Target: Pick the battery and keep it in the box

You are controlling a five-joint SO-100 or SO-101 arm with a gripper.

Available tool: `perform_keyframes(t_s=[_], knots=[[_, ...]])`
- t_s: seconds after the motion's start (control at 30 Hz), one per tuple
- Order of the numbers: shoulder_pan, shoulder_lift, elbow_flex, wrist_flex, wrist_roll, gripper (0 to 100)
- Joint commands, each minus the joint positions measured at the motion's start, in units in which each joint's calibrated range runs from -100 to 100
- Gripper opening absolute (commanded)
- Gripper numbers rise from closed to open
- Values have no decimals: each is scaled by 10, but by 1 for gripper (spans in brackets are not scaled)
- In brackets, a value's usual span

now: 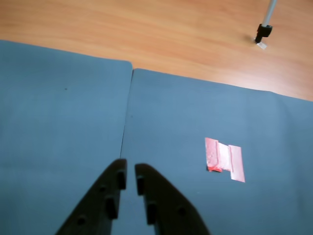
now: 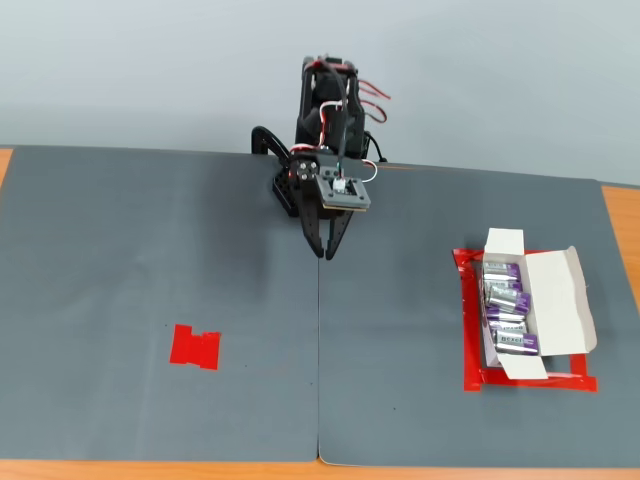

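The white box (image 2: 556, 300) lies open at the right of the fixed view, its wide flap folded out to the right. Several purple batteries (image 2: 503, 297) lie in it in a row, and every battery I see is inside it. My gripper (image 2: 325, 252) hangs at the mat's back middle near the arm's base, far left of the box, pointing down at the mat seam. In the wrist view the gripper (image 1: 130, 169) is shut, its black fingers nearly touching with nothing between them. The wrist view shows neither box nor battery.
A red tape frame (image 2: 470, 330) surrounds the box. A small red tape patch (image 2: 195, 346) marks the left mat, seen also as a red patch (image 1: 225, 159) in the wrist view. Two grey mats meet at a seam (image 2: 319, 360). A stand's foot (image 1: 263, 32) rests on the wood beyond.
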Motion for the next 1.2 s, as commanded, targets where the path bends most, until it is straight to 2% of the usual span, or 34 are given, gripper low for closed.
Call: perform_keyframes(t_s=[0.0,0.4,0.87,1.17], knots=[[1,-49,46,-12,-2,2],[1,-133,225,-12,-2,2],[-15,-134,321,-13,-3,2],[-14,-136,322,-8,-48,2]])
